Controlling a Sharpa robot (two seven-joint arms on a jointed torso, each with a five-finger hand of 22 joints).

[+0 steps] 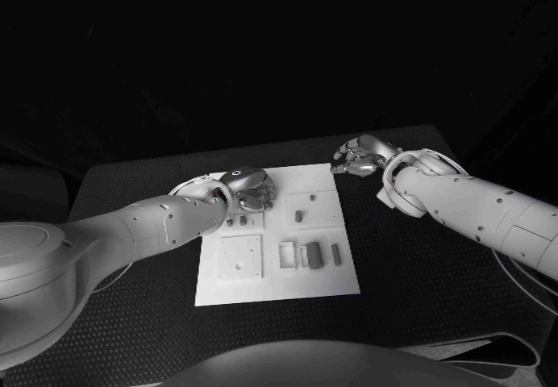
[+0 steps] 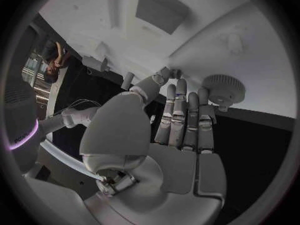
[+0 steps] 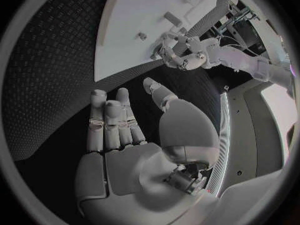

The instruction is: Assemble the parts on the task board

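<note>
2 hands are up: my left hand (image 1: 247,187) hovers over the task board's (image 1: 279,278) far left corner, fingers partly curled, holding nothing. My right hand (image 1: 360,155) hangs off the board's far right corner, fingers loosely spread, empty. Grey parts (image 1: 312,255) lie mid-board.

From the head we look steeply down on the whole table (image 1: 139,173). Each wrist camera sits close behind its own palm, facing the white board (image 1: 279,234), which all views share.
</note>
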